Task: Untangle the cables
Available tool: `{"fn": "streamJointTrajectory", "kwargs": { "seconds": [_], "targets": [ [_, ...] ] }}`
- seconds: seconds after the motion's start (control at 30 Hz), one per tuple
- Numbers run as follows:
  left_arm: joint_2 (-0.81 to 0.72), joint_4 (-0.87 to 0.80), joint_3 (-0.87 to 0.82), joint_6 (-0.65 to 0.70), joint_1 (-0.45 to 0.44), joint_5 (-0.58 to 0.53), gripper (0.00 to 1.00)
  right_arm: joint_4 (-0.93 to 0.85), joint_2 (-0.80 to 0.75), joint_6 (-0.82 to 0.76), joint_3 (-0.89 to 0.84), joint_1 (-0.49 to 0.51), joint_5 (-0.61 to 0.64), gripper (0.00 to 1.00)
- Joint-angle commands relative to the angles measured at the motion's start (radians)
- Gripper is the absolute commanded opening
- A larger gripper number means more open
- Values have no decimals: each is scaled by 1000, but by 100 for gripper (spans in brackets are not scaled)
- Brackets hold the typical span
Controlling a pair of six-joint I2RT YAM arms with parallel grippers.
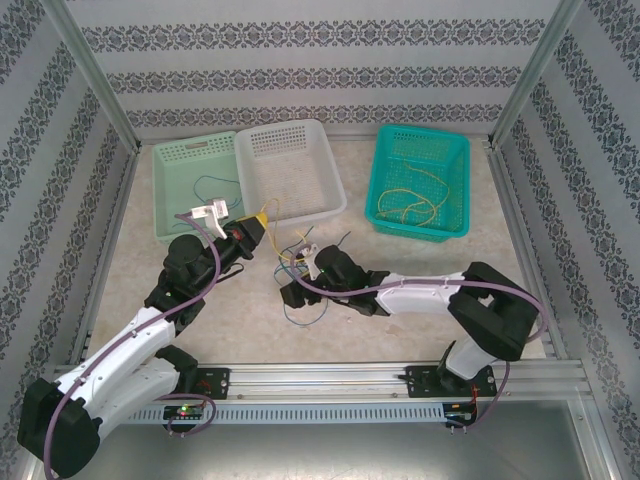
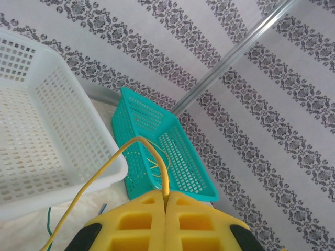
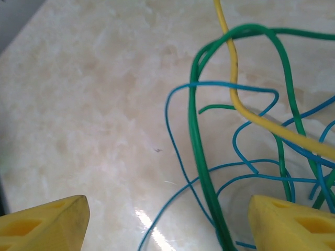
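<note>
- Right wrist view: the cables (image 3: 198,146) lie knotted on the table (image 3: 94,104), with green and blue loops crossing under a yellow cable (image 3: 233,89).
- Untangling looks partly done. A few strands lie in the teal basket (image 1: 424,130) and one seems to lie in the green basket (image 1: 195,147). The knot itself is left to do.
- The left gripper (image 2: 166,201) is clamped on the yellow cable, raised beside the white basket (image 2: 52,120).
- The right gripper (image 3: 167,212) hangs wide over the knot, holding nothing.
- Bare table lies nearer the arms and to the knot's left. The white basket's rim sits close behind the knot, and the walls (image 1: 60,180) close in the sides.
</note>
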Motion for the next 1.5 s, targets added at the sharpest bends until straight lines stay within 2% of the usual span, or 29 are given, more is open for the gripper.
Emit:
{"fn": "streamJointTrajectory", "kwargs": {
  "seconds": [0.0, 0.03, 0.1, 0.17, 0.23, 0.37, 0.53, 0.7, 0.8, 0.83, 0.9, 0.93, 1.1, 1.17, 1.27, 1.37, 1.47],
  "targets": [
    [-32, 40, -6, -30, 13, -40, 0, -27, 44, -74, 48, 19, 52, 72],
    [-33, 44, -6, -35, 12, -43, 0, -47, 55, -73, 56, 19, 68, 65],
    [-37, 44, -6, -41, 13, -45, 0, -51, 71, -70, 59, 19, 104, 39],
    [-51, 22, -1, -37, 13, -61, 0, -37, 64, -66, 39, 21, 114, 20],
    [-76, -37, 12, -10, 14, -95, 0, -26, 35, -63, 3, 28, 130, 8],
    [-144, -156, 57, 61, 32, -152, 1, -5, -70, -36, -108, 31, 184, 0],
    [-169, -199, 99, 89, 49, -160, 2, -100, -122, -21, -145, 21, 216, 0],
    [-140, -268, 133, 99, 50, -144, 2, -58, -148, 21, -170, 7, 228, 0],
    [-136, -248, 122, 89, 49, -129, 2, -69, -143, 34, -144, -7, 204, 13],
    [-134, -248, 121, 89, 50, -123, 2, -79, -137, 31, -128, -9, 189, 24],
    [-128, -246, 124, 93, 50, -111, 2, -90, -143, 44, -104, -12, 185, 60],
    [-127, -248, 127, 95, 49, -104, 2, -83, -157, 60, -100, -17, 183, 70],
    [-120, -237, 136, 119, 50, -63, 2, -48, -270, 157, -109, -86, 138, 84],
    [-111, -222, 139, 127, 50, -38, 2, -40, -319, 192, -123, -128, 99, 86],
    [-92, -179, 143, 132, 50, 23, 2, -51, -391, 248, -147, -209, 29, 86],
    [-58, -102, 139, 137, 49, 122, 2, -50, -450, 333, -162, -339, -75, 85],
    [-10, -110, 170, 178, 49, 231, 3, -23, -454, 470, -128, -483, -267, 83]
  ]
}}
